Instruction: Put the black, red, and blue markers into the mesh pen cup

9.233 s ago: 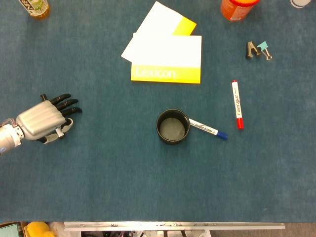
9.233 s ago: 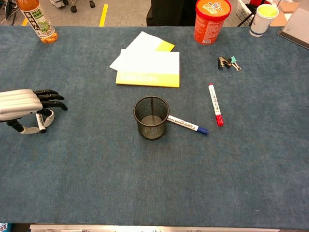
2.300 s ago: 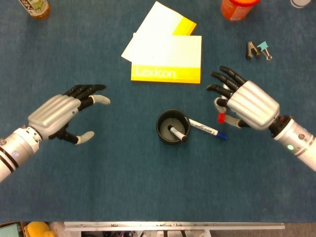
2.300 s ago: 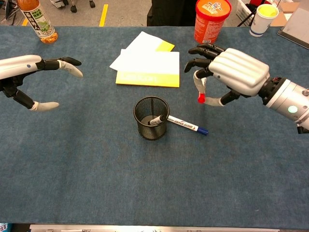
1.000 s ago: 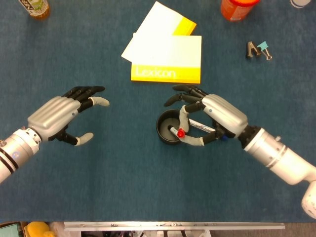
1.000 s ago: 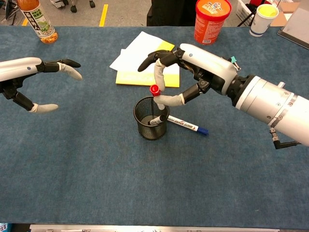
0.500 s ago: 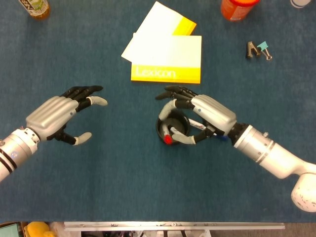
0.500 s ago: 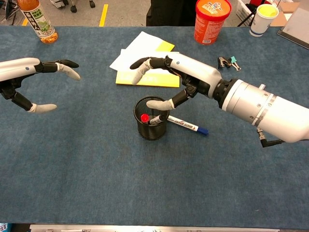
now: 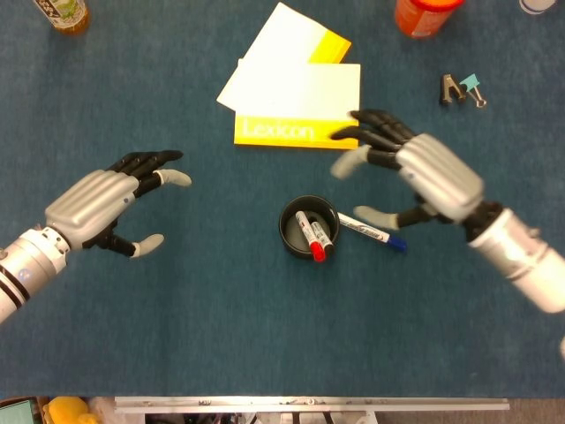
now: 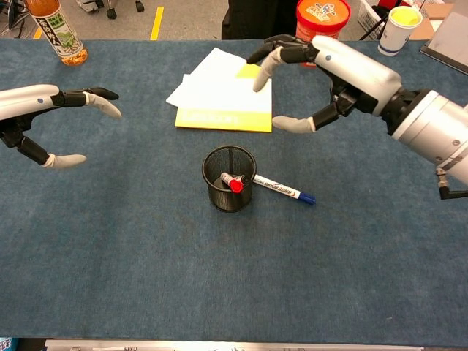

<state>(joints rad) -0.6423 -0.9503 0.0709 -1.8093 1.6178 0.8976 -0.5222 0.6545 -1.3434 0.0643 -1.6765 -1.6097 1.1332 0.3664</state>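
Mesh pen cup (image 10: 229,178) sits mid-table w/ red marker (image 9: 306,235) and black marker (image 9: 321,237) leaning inside – red cap up. Blue marker (image 10: 284,189) lies on the blue cloth just right of cup, touching its side. Right hand (image 10: 322,69) hovers above, fingers spread, holding nothing – left hand (image 9: 99,201) likewise spread & empty, well left of cup

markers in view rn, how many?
3. Red marker and black marker lean inside the mesh pen cup; blue marker lies on the table beside its right side.
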